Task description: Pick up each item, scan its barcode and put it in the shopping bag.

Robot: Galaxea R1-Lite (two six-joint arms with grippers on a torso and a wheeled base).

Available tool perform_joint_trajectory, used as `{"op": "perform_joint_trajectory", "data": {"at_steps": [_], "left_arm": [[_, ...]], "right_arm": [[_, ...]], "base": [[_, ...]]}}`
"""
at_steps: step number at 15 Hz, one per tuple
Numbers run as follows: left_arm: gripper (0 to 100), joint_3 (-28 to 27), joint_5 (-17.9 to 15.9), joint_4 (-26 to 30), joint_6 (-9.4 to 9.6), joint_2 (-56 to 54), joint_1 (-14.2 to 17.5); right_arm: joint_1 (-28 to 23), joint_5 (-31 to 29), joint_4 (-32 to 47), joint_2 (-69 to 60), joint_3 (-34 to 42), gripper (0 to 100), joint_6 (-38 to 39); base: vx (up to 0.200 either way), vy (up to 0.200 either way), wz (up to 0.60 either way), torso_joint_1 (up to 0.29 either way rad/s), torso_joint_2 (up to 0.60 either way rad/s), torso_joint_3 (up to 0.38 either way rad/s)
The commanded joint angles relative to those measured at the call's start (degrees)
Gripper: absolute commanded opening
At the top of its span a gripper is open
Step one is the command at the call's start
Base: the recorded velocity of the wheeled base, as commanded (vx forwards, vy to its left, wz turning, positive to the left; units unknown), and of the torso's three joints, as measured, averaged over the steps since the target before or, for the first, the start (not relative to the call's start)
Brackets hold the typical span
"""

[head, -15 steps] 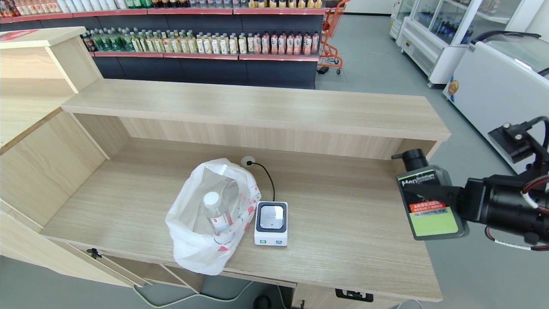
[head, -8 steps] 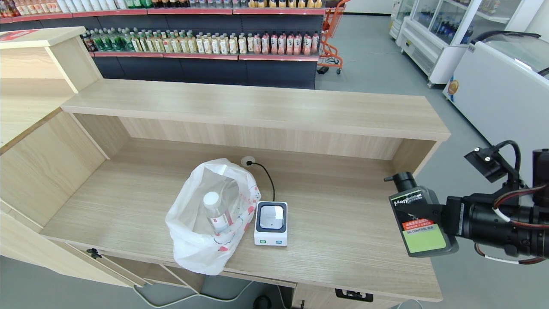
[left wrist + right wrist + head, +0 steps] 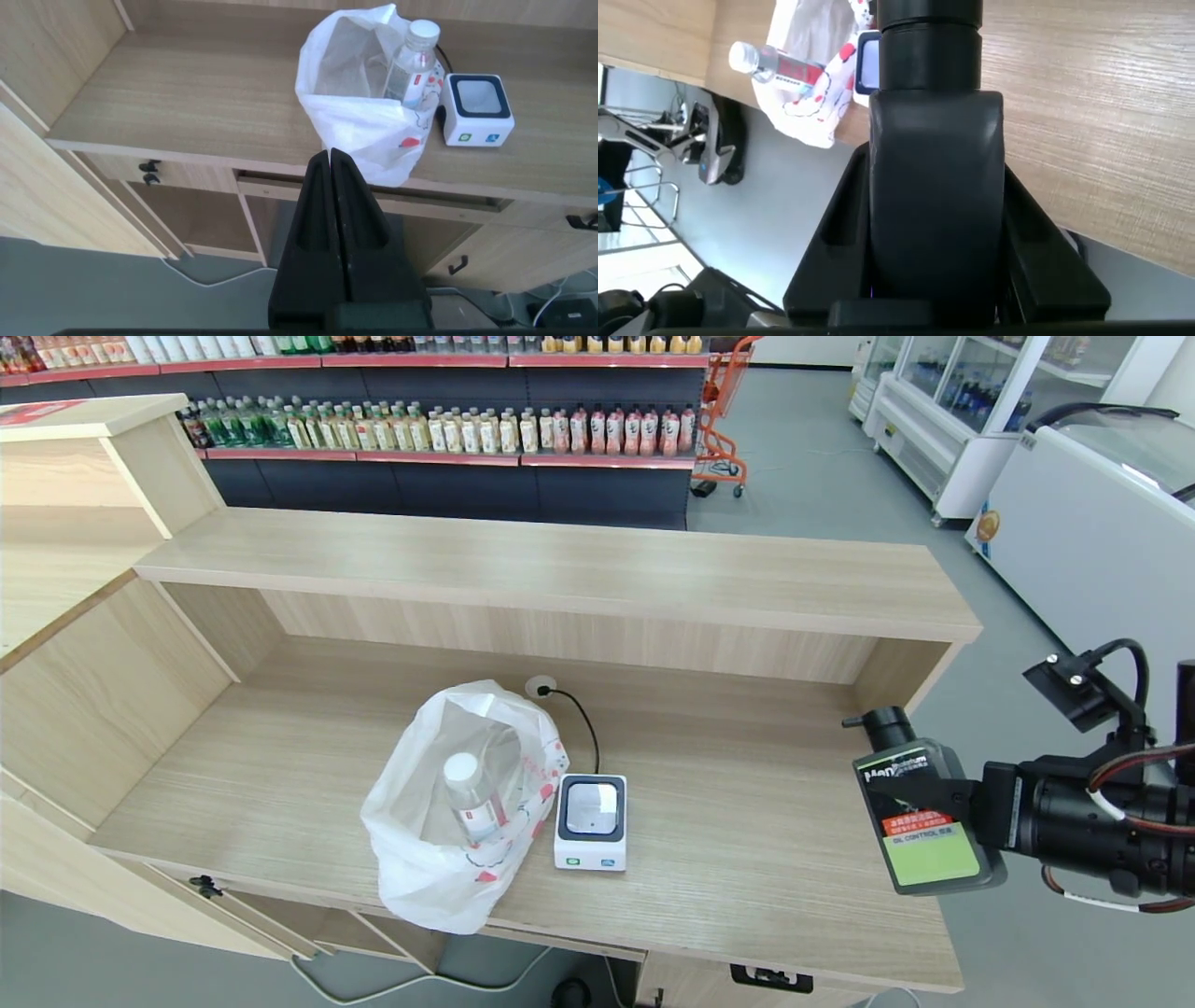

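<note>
Right now you've got the R gripper (image 3: 938, 798) clamped on a dark bottle (image 3: 929, 854), fingers (image 3: 920, 791) pressing its body from both sides approx. mid-height. The bottle sits at the far R end of the counter (image 3: 747, 821), tilted, w/ its black cap (image 3: 887, 726) pointing toward the back wall of the desk and its green-and-red label facing up at the head cam. From the R wrist view you see wood grain past the bottle, so it's over the counter top; I can't tell how high.

Your shopping bag (image 3: 439, 868) stands open near the front edge, left of centre. A clear water bottle (image 3: 470, 798) w/ a white cap is inside it, upright, leaning a bit. Just beside the bag on its R side is the white scanner (image 3: 590, 821), dark window facing up; bag & scanner look to be touching, but I can't confirm. A black cable (image 3: 583, 719) runs from the scanner's back to a round port in the counter behind it. Dark bottle and scanner are well apart.

Your L gripper (image 3: 330, 215) has its fingers pressed flat together w/ nothing btwn them. It hangs in front of the counter, well above the front edge, roughly in line w/ the bag.
</note>
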Motion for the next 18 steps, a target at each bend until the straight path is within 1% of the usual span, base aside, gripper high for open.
{"op": "perform_joint_trajectory", "data": {"at_steps": [1,5,8,9,11,14,18], "left_arm": [[0,0.0,0.0,0.0,0.00,0.0,0.0],[0,0.0,0.0,0.0,0.00,0.1,0.0],[0,0.0,0.0,0.0,0.00,0.1,0.0],[0,0.0,0.0,0.0,0.00,0.1,0.0],[0,0.0,0.0,0.0,0.00,0.1,0.0],[0,0.0,0.0,0.0,0.00,0.0,0.0],[0,0.0,0.0,0.0,0.00,0.1,0.0]], "right_arm": [[0.0,0.0,0.0,-0.3,-0.1,0,0.0],[0.1,-0.1,-0.1,-0.9,0.6,0,-1.6],[-0.1,-0.6,-0.3,1.0,0.3,0,-3.4],[-0.3,-1.7,-1.2,2.5,-0.2,0,-3.9],[-0.3,-2.9,-5.8,6.8,-0.5,0,-4.2],[-0.7,-3.8,-13.8,14.6,-0.7,0,-4.4],[-1.3,-3.6,-20.3,22.1,-1.5,0,-4.7]], "base": [[0.000,0.200,0.00,-0.012,0.01,-0.002],[0.000,0.200,0.00,0.006,0.00,0.001],[0.000,0.200,0.00,-0.001,0.00,-0.001],[0.000,0.200,0.00,0.002,0.00,0.002],[0.000,0.200,0.00,0.005,0.00,0.002],[0.000,0.000,0.00,0.000,0.00,0.000],[0.000,0.000,0.00,0.000,0.00,0.000]]}}
